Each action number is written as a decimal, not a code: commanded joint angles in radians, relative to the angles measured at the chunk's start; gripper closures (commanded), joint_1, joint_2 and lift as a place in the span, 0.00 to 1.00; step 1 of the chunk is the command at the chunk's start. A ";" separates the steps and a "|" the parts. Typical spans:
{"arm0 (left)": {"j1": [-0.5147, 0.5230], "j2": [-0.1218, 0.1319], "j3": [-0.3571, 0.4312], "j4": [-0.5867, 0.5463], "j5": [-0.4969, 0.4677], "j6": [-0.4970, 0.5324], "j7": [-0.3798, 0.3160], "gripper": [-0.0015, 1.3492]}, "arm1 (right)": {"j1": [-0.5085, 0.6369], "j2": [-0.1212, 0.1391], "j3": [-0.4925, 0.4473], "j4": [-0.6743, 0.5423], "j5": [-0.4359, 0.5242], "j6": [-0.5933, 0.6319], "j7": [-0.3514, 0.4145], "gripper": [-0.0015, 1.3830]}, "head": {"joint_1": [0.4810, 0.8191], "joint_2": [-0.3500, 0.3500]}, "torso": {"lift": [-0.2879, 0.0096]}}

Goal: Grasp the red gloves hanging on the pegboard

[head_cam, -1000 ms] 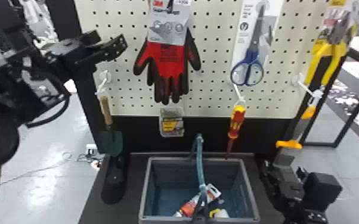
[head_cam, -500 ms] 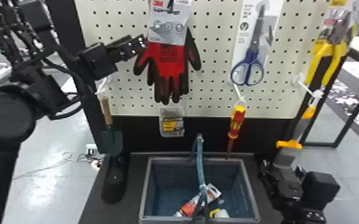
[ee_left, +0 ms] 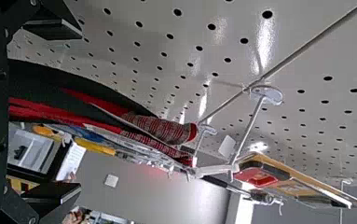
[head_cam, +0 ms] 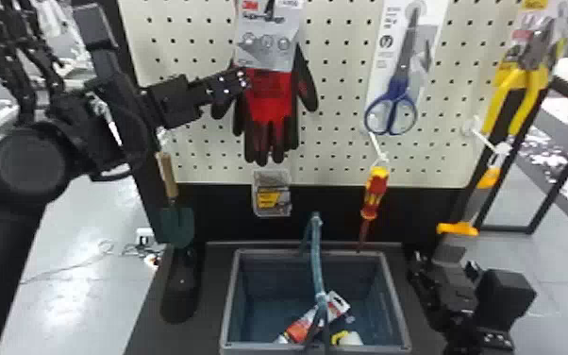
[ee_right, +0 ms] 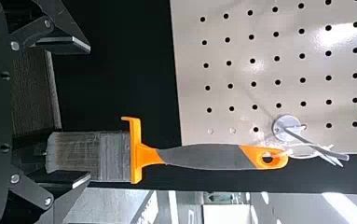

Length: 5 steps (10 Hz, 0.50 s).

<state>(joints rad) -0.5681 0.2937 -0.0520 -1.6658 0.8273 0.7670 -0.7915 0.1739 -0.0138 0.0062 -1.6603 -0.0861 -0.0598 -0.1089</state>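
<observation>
The red gloves (head_cam: pixel 269 106), red with black fingers and a grey card header, hang at the top middle of the white pegboard (head_cam: pixel 344 141). My left gripper (head_cam: pixel 229 87) is at the gloves' left edge, level with the palm. In the left wrist view its fingers (ee_left: pixel 50 25) stand open, and the gloves (ee_left: pixel 78 109) show edge-on between them, close to the board. My right gripper (head_cam: pixel 438 283) is parked low at the right of the bin and is open (ee_right: pixel 69 112), facing a brush.
Also on the board hang blue scissors (head_cam: pixel 394 94), a red-yellow screwdriver (head_cam: pixel 373 193), yellow pliers (head_cam: pixel 519 80), a trowel (head_cam: pixel 172 207), a small packet (head_cam: pixel 271 193) and an orange-handled brush (ee_right: pixel 167 156). A grey bin (head_cam: pixel 391 292) with tubes stands below.
My left arm has moved a little way right over the board, to the gloves' left side. The right arm has not moved.
</observation>
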 commanded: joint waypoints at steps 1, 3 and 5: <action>-0.042 0.024 -0.020 0.012 -0.033 0.023 -0.003 0.11 | -0.001 0.000 0.000 0.001 0.000 0.000 0.001 0.23 | 0.20 0.50 | 0.63; -0.070 0.036 -0.045 0.029 -0.023 0.041 -0.005 0.11 | -0.002 -0.002 0.000 0.002 0.000 0.000 0.003 0.23 | 0.20 0.50 | 0.63; -0.098 0.042 -0.077 0.063 -0.011 0.051 -0.022 0.11 | -0.004 -0.002 0.000 0.004 -0.001 0.000 0.003 0.23 | 0.20 0.50 | 0.63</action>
<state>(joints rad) -0.6566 0.3337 -0.1173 -1.6142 0.8138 0.8161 -0.8113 0.1710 -0.0145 0.0061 -1.6570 -0.0868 -0.0598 -0.1057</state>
